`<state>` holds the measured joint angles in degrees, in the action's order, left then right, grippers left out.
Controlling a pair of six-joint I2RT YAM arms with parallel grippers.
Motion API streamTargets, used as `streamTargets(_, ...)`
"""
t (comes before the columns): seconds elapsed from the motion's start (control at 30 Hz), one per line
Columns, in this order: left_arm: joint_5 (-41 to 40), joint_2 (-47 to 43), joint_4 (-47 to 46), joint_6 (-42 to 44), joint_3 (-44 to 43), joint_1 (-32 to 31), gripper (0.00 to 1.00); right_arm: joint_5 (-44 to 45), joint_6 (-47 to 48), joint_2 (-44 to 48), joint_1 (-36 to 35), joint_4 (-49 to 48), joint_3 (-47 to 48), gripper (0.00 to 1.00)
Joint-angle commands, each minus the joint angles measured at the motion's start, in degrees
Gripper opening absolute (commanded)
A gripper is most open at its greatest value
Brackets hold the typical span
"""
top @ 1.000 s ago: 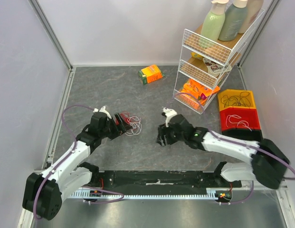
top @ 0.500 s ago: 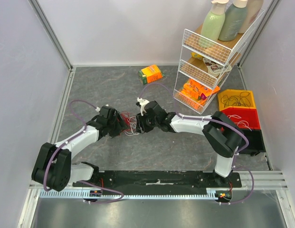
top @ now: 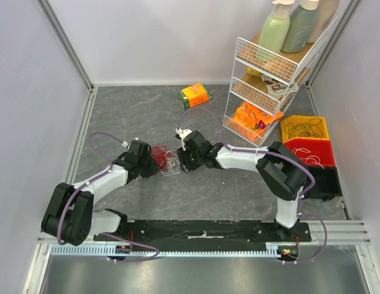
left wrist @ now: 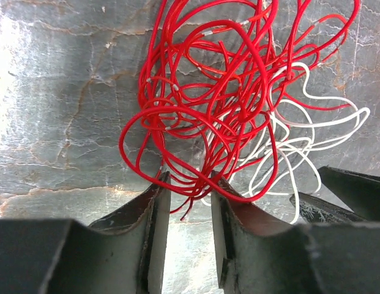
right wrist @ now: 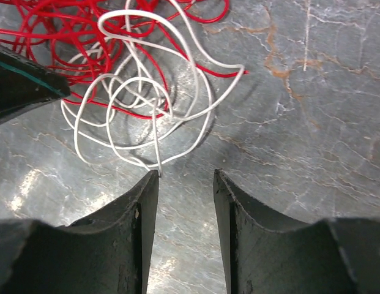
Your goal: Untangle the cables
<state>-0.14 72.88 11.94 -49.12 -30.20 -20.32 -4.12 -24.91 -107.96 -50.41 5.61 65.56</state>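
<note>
A robotics lab test cell is indicated. The grey stone-patterned tabletop (top: 134, 116) is boxed in by plain white panels (top: 159, 37) held in aluminium framing (top: 66, 43). A left arm (top: 98, 184) and a right arm (top: 245, 158) are bolted to a black base plate (top: 202, 229), and a slotted cable duct (top: 202, 250) is fitted along the near edge.

The thin red cable (left wrist: 202, 92) has a smooth, glossy plastic sheath that catches bright highlights along its loops, and the thin white cable (right wrist: 147, 92) has the same slick coating, slightly duller. The grey marbled table (right wrist: 300, 122) looks like polished stone or laminate: smooth, rust-veined and shiny in patches. The left gripper's dark fingers (left wrist: 134, 233) look like matt hard plastic with scuffed, dusty edges, as do the right gripper's dark fingers (right wrist: 116, 245). The white wire rack (top: 263, 79) looks like coated metal, and the yellow bin (top: 306, 118) like smooth plastic.
</note>
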Motion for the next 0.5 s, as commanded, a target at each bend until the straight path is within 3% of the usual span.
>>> streamTargets(0.0,-2.41,-1.42,-2.80,-0.53,1.27,0.10,0.37,2.90,3.10,-1.19,-0.30,1.08,3.25,0.49)
streamTargets(0.17,-2.58,-3.88,-3.24,-0.97,2.60,0.19,0.29,-0.63,2.06,-4.01,-0.74,-0.77,6.07,0.42)
streamTargets(0.27,-4.24,-5.03,-1.84,-0.71,2.51,0.28,0.16,3.58,2.05,-2.96,-1.62,0.62,6.33,0.16)
streamTargets(0.3,-5.73,-5.64,-0.45,-0.88,2.25,0.19,0.04,6.03,2.05,-1.82,-1.88,2.03,6.25,0.06)
streamTargets(0.33,-7.49,-6.17,1.57,-1.67,1.64,0.19,0.02,8.23,2.32,-0.07,-2.14,3.43,5.64,0.00)
streamTargets(0.47,-15.66,-9.86,8.70,-5.97,0.84,0.36,0.02,16.84,2.93,9.42,-2.23,8.27,0.02,0.00)
